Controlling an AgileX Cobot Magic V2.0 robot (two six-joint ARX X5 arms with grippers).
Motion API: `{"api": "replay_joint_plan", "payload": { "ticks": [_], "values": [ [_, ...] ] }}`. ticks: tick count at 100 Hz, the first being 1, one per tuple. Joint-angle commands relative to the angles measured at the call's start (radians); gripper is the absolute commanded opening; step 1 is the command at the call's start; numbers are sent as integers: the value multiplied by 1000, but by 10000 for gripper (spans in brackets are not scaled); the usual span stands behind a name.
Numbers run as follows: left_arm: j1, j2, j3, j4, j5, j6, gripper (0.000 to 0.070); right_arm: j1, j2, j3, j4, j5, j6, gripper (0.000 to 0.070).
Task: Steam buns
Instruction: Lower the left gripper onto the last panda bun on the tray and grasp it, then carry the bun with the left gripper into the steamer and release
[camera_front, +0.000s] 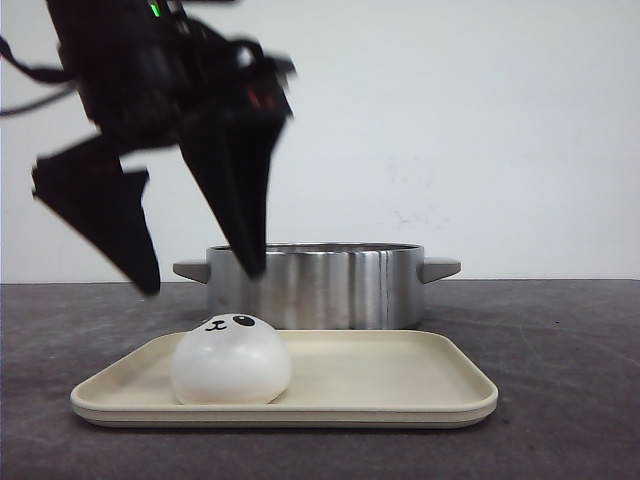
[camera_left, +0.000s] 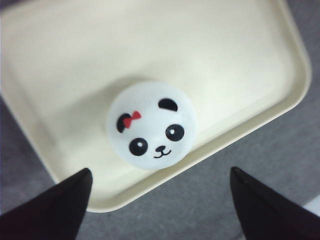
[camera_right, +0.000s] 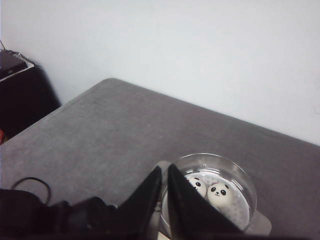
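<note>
White bun (camera_front: 231, 359) sits near the tray's (camera_front: 400, 375) left end, straight below the wide-open left claw (camera_front: 200, 280); the closed, empty right claw (camera_right: 164, 186) is farther off

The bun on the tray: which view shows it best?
The left wrist view: the bun fills the centre, whole face and red bow visible between the open left claw. The front view shows it side-on; the right wrist view misses it.

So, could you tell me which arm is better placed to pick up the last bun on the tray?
The left. Its open claw hangs right above the bun on the tray. The right claw is shut, up over the pot, which holds at least two buns.
</note>
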Motion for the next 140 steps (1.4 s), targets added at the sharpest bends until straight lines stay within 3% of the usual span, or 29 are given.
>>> {"api": "replay_joint_plan", "payload": {
  "ticks": [1, 35, 58, 62, 65, 69, 73, 76, 109, 140],
  "values": [
    [-16, 52, 12, 6, 6, -3, 641, 9, 5, 18, 0, 3, 16, 13],
    [-28, 183, 12, 114, 5, -37, 638, 14, 4, 18, -19, 3, 23, 13],
    [-28, 211, 12, 115, -6, -46, 614, 14, 3, 18, -44, 3, 23, 13],
    [-28, 211, 12, 114, -7, -46, 561, 14, 3, 18, -47, 4, 23, 13],
    [-28, 211, 12, 113, -7, -46, 474, 14, 3, 18, -51, 3, 22, 13],
    [-28, 211, 12, 111, -7, -45, 302, 14, 3, 18, -56, 3, 22, 13],
    [-28, 211, 12, 106, -7, -45, 74, 14, 3, 18, -60, 3, 22, 13],
    [-28, 211, 12, 103, -7, -41, 0, 14, 3, 18, -62, 3, 22, 13],
    [-36, 138, 35, 117, -10, 31, 10, 14, 3, 18, -74, 4, 14, 13],
    [-8, 42, 244, 213, -87, 59, 10, 14, 3, 18, -63, 3, 11, 14]
  ]
}}
